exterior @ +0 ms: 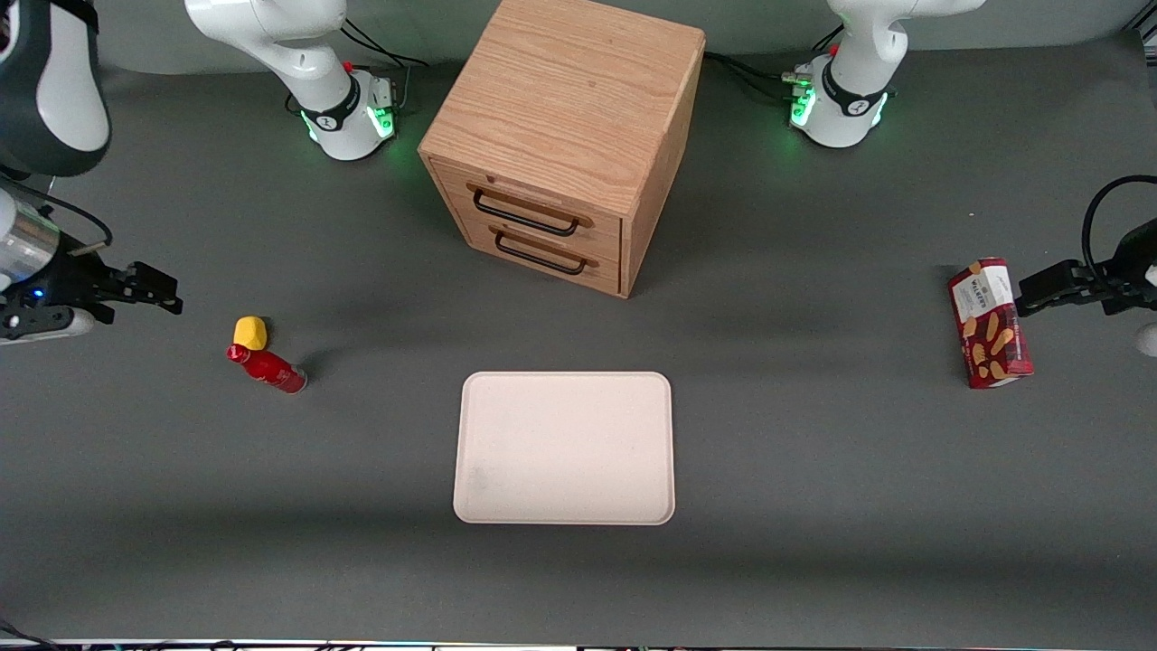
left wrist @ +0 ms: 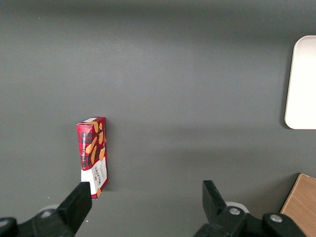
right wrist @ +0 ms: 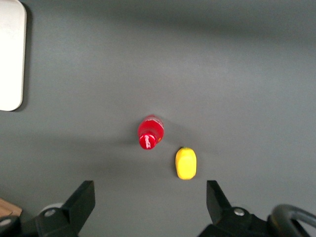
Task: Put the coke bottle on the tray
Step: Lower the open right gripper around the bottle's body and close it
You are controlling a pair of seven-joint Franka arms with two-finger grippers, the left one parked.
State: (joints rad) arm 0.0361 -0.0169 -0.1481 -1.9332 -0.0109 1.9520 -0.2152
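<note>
The coke bottle (exterior: 267, 368), small and all red, appears to stand upright on the grey table toward the working arm's end. In the right wrist view the coke bottle (right wrist: 150, 132) shows from above, cap toward the camera. The cream tray (exterior: 565, 448) lies flat in the middle of the table, nearer the front camera than the cabinet; an edge of the tray (right wrist: 10, 54) shows in the right wrist view. My right gripper (exterior: 165, 291) hovers open and empty above the table, apart from the bottle. The gripper (right wrist: 149, 186) has its fingers spread wide, with nothing between them.
A yellow lump (exterior: 250, 332) sits close beside the bottle, a little farther from the front camera, and shows in the right wrist view (right wrist: 186, 163). A wooden two-drawer cabinet (exterior: 565, 136) stands mid-table. A red biscuit box (exterior: 990, 323) lies toward the parked arm's end.
</note>
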